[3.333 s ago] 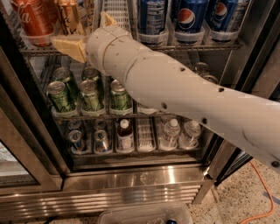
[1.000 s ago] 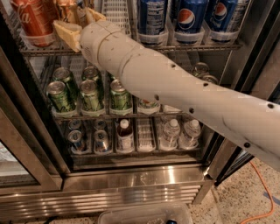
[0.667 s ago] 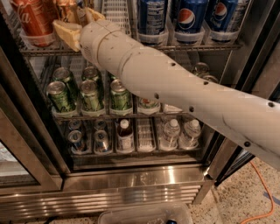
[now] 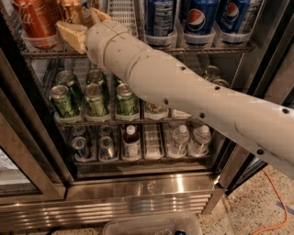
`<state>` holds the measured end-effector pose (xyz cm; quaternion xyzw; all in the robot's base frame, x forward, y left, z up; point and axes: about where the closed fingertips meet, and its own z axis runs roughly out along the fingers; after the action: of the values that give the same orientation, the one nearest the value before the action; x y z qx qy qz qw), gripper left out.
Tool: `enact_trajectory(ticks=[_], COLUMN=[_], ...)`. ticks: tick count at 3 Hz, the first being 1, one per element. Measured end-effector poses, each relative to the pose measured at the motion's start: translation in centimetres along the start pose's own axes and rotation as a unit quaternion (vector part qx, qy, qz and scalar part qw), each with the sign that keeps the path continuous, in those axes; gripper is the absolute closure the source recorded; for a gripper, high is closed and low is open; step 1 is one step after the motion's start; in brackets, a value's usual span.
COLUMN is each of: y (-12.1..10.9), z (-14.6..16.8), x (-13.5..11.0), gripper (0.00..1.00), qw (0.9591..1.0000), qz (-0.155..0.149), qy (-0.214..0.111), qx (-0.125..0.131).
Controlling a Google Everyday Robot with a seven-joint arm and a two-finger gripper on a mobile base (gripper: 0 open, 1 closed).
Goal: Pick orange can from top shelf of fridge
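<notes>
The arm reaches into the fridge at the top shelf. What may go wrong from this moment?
1. The end effector is at the orange can, and the red Coca-Cola can stands close beside it on the top shelf; it might get bumped or tipped.
2. The orange can is mostly hidden behind the end effector, so a poor grip might go unnoticed.
3. The arm passes in front of the green cans; pulling back low might brush them.

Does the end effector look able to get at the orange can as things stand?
Likely yes: the end effector is at the top shelf, open, with a finger on either side of the orange can and nothing between.
</notes>
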<state>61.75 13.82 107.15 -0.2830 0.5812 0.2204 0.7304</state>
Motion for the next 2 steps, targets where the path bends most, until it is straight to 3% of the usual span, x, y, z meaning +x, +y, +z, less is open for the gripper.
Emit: enact_trajectory(ticks=[2], y=[-0.59], z=[-0.18], x=[-1.07], gripper=[1.00], qw=[0.9999], qz=[-0.013], qy=[-0.010], qx=[0.004])
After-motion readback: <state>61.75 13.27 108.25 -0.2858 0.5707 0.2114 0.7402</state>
